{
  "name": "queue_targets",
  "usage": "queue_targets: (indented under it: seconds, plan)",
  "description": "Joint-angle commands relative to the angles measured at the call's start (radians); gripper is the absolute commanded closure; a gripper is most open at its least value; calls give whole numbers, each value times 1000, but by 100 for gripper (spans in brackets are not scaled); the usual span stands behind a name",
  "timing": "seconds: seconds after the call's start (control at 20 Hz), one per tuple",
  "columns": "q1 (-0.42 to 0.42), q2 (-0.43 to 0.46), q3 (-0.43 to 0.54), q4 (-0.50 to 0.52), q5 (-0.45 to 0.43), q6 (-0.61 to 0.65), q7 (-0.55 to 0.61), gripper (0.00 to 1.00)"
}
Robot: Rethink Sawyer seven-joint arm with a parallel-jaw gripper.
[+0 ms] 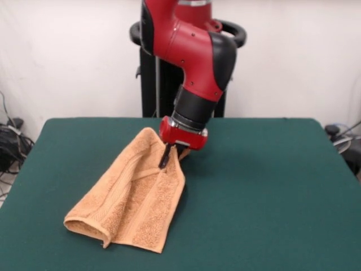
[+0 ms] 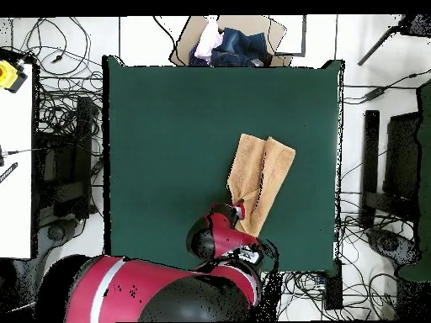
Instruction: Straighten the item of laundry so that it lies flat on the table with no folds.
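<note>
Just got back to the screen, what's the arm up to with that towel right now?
The red arm has its gripper down on the far end of the peach towel, with the jaws apparently pinching the cloth there. That end looks bunched and lifted a little, while the rest trails toward the near side of the green table. The towel is folded lengthwise over itself, so it isn't flat yet.

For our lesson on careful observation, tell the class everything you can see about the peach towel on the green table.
The towel is peach terry cloth with a looped, fluffy surface and a woven band near its end. It is not flat: it is folded lengthwise, with long ridges running along it. Its near end rests on the green table, while the far end narrows and rises slightly to the red end effector, whose dark fingers pinch it there. Nothing else touches it.
</note>
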State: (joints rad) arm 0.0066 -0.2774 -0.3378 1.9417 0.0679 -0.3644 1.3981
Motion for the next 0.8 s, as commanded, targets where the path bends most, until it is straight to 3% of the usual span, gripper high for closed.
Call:
queue_targets:
  seconds: [0.05,0.3,0.8]
  plan:
    - [69,59,234,31,5,176,205,100]
    - [148,54,200,34,71,209,225,100]
    - [386,118,91,-11,285,287,242,100]
